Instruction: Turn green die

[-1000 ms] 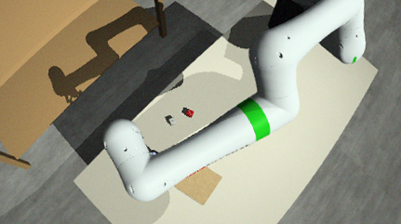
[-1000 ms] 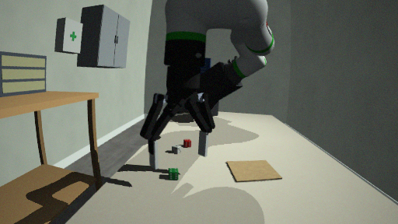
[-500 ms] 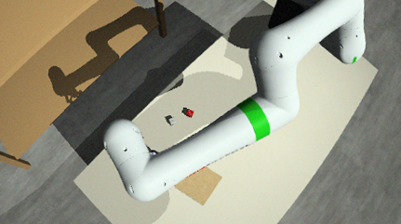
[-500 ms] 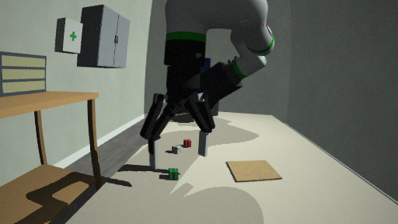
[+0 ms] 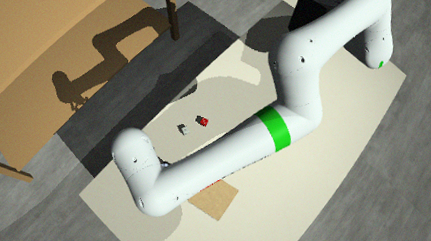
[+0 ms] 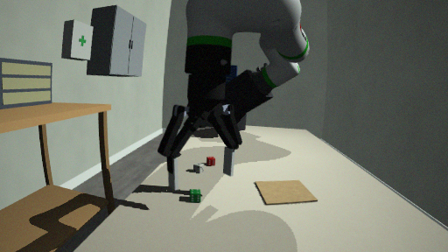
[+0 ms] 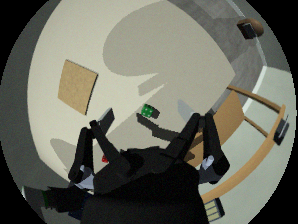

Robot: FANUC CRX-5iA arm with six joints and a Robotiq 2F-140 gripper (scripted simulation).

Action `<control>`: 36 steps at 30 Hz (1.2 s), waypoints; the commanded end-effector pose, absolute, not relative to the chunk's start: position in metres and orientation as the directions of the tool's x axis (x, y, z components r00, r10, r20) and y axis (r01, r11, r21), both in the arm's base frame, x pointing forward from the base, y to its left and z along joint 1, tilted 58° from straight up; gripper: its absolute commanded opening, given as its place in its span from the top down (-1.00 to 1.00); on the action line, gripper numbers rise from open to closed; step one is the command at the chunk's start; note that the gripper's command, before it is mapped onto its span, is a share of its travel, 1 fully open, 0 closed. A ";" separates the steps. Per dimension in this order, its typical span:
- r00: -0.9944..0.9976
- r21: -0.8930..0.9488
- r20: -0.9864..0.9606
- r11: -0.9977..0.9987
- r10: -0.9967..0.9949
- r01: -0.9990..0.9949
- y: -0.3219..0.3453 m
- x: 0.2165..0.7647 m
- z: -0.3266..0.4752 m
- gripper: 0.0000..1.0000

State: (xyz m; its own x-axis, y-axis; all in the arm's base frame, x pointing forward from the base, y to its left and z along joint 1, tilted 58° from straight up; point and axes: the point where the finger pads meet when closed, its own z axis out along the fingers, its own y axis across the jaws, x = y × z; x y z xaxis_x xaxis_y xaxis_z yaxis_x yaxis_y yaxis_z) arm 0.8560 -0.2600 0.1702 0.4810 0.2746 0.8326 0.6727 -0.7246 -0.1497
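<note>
In the exterior view the small green cube die (image 6: 195, 195) sits on the pale floor sheet at lower centre of the frame, near and to the left of the flat tan square mat (image 6: 285, 192), not on it. The black two-finger gripper (image 6: 199, 168) hangs above and just behind the die with its fingers spread wide and nothing between them; in the wrist view the die (image 7: 149, 111) shows near the middle of the frame, between the two fingertips and beyond them. A small red cube die (image 6: 211, 161) and a small grey-white cube die (image 6: 199, 168) rest farther back, close to each other and apart from the green one. The green die looks rigid, light and hard-faced, so it should neither deform nor break, but being tiny against such broad fingers it could slip or tip if pinched off-centre. A hold on two opposite vertical faces, centred, seems safest. Its top number cannot be read here.
</note>
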 end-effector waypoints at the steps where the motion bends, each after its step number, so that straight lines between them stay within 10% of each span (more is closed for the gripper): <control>1: 0.481 -0.149 0.833 -0.725 0.274 0.672 -0.260 0.854 0.169 -1.00; 36: 0.481 -0.149 0.833 -0.725 0.274 0.672 -0.191 0.685 0.071 -1.00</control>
State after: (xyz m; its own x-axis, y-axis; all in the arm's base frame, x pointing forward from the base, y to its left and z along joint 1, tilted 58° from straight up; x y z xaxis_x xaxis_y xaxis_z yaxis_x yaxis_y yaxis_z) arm 0.7095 -0.2003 0.0847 0.4876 0.2768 0.8280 0.6808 -0.7143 -0.1622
